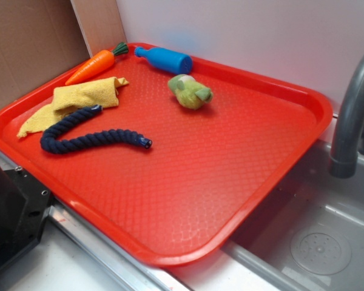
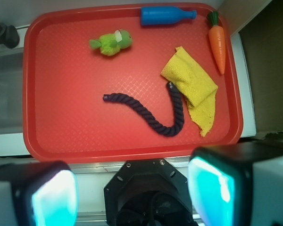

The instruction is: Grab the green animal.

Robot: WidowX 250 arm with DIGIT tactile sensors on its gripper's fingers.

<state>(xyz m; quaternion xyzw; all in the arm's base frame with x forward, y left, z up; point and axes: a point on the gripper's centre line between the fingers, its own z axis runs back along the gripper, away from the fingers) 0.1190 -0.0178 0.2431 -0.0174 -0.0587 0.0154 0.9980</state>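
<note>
Plush green animal (image 2: 111, 43) may roll away if your open, empty gripper (image 2: 132, 190) descends off-centre near the bottle (image 2: 166, 15).

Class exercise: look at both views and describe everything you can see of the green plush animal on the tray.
The green animal is a small, rounded yellow-green plush with fuzzy fabric, a paler cream patch and stubby bumps. It lies by itself on the red tray, near the far edge, just in front of the blue bottle but not touching it. The rope, cloth and carrot lie apart from it. Nothing holds it; the gripper is open, off the tray.
</note>
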